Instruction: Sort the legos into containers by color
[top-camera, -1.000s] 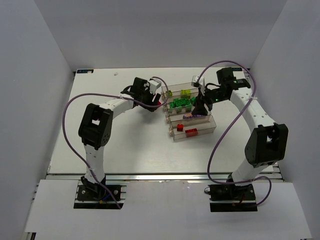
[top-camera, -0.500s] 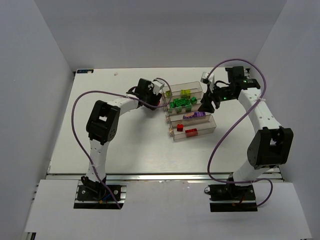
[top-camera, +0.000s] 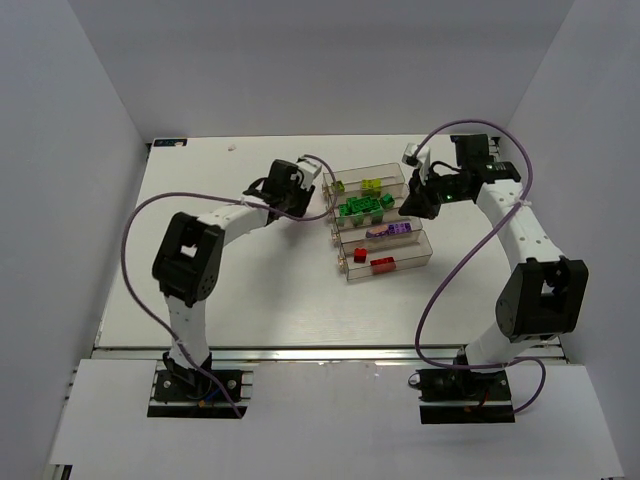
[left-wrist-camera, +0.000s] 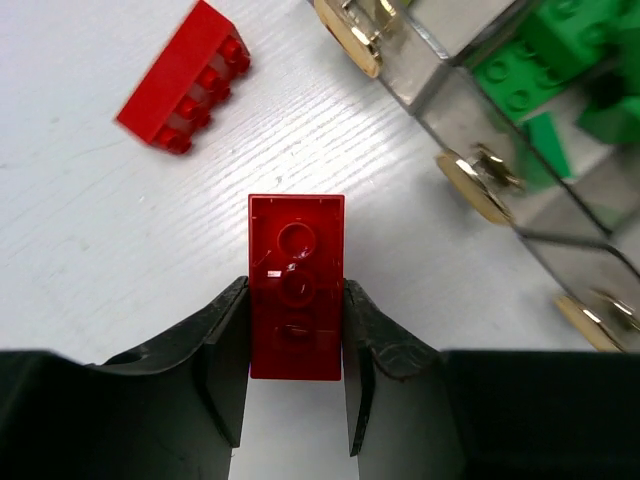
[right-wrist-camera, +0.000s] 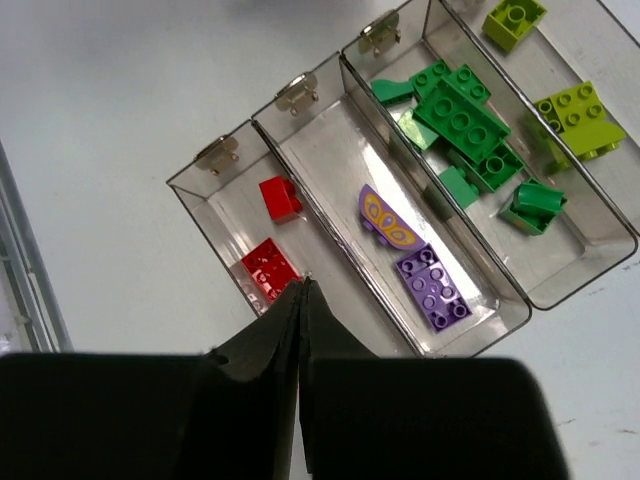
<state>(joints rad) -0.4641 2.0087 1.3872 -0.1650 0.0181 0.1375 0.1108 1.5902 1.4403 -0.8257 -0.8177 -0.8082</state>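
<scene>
Left tool (left-wrist-camera: 296, 335) clamps the red brick (left-wrist-camera: 296, 250) lengthwise; in the top view the red tray (top-camera: 412, 257) lies lower right. Right tool (right-wrist-camera: 302, 288) is pressed together.

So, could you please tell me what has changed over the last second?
The left gripper closed on a red brick just left of the trays. The right gripper drew back to the right from over the trays and shut empty. The four clear trays and the bricks in them stayed put.
</scene>
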